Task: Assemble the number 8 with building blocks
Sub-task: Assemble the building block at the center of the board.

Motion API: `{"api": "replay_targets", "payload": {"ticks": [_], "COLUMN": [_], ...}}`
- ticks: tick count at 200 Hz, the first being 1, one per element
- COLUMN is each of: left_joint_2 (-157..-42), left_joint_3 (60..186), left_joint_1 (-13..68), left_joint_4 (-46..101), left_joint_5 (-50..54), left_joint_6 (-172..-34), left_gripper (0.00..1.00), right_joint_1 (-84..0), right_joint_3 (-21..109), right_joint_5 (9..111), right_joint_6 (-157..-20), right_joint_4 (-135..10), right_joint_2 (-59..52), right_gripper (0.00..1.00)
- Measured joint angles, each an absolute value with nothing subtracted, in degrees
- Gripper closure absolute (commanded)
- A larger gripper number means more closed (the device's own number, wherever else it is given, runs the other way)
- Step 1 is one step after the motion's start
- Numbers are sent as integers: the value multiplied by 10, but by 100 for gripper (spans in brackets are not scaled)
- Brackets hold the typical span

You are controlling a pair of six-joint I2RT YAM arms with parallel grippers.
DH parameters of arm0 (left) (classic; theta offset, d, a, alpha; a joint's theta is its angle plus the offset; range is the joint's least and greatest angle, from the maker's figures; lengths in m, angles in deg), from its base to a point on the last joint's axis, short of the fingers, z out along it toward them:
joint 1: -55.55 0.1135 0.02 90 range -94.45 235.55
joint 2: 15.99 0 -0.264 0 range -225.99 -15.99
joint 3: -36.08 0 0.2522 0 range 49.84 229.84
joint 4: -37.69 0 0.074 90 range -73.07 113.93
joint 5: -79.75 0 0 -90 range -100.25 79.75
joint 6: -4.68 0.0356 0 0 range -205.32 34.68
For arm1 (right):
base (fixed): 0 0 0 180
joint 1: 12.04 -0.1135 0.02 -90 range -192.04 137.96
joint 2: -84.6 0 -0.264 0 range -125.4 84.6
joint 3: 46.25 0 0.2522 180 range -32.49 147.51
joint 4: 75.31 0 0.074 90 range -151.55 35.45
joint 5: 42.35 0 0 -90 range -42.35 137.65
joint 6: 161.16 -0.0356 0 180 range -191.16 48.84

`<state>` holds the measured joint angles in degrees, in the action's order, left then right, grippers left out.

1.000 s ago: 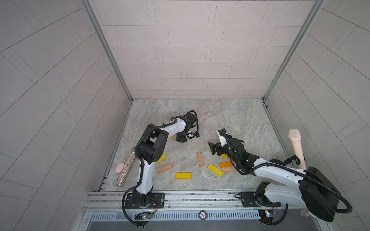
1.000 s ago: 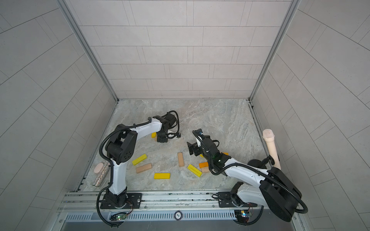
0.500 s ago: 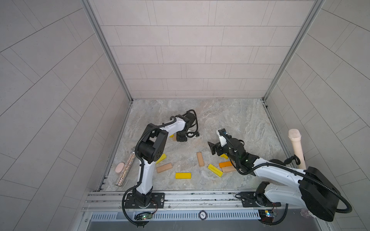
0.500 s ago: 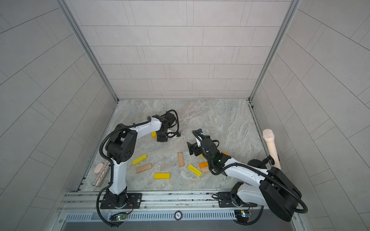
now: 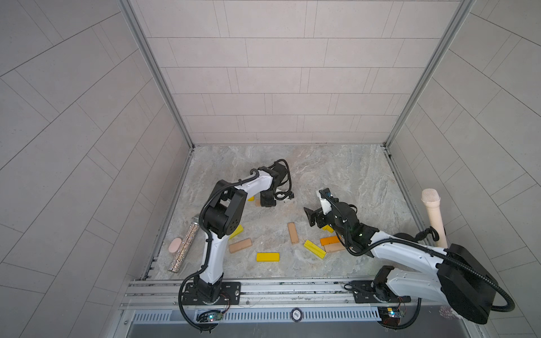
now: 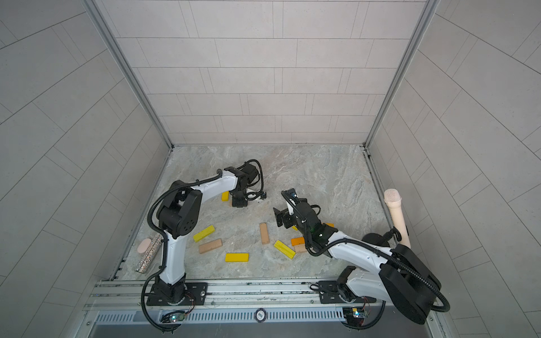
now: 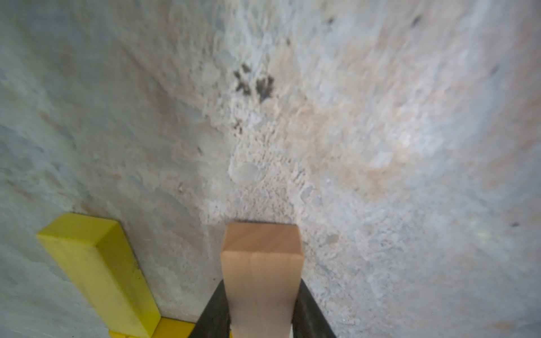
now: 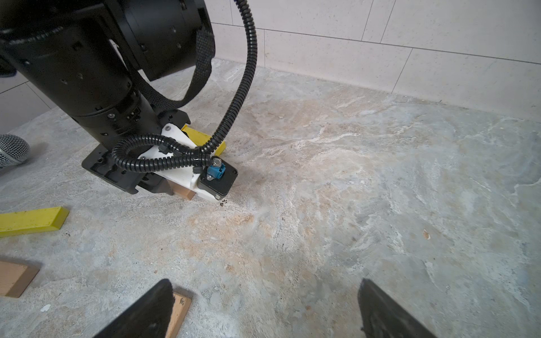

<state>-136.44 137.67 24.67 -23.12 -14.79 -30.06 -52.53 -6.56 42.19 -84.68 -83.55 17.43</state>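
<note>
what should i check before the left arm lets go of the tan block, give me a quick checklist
1. Left gripper shut on the tan block: ok.
2. Tan block's end resting on the table: cannot tell.
3. Tan block beside the yellow block, a gap between them: ok.
4. Right gripper open, empty and apart from the left gripper: ok.
5. More bars loose on the table for later, such as the yellow bar: ok.
</note>
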Motion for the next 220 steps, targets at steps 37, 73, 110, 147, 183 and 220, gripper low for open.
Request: {"api": "replay_targets", "payload": {"ticks": [37, 73, 110, 147, 183, 220], "left_joint_2": [-1369, -1374, -1374, -1374, -1374, -1374], "left_joint_3": [1385, 1393, 1393, 1393, 1393, 1394], "left_joint_1": [247, 248, 250, 255, 261, 264], "left_joint_4": [-238, -244, -244, -243, -243, -243], "left_joint_5": [-157, -161, -161, -161, -161, -164], "left_joint_6": [-290, -286, -282, -278, -276, -272], "left_gripper": [72, 72, 72, 71, 71, 71], "right_joint_1": [-525, -525, -525, -525, -525, -525], "right_joint_3": [-66, -66, -66, -66, -66, -66], "right_joint_5": [422, 422, 422, 422, 422, 422], "right_joint_6": [-847, -847, -847, -847, -847, -847], "right_joint_4": [-835, -835, -835, -835, -835, -835], "right_joint_2": [174, 174, 174, 174, 174, 174], "right_gripper": [1, 0, 0, 1, 0, 1]}}
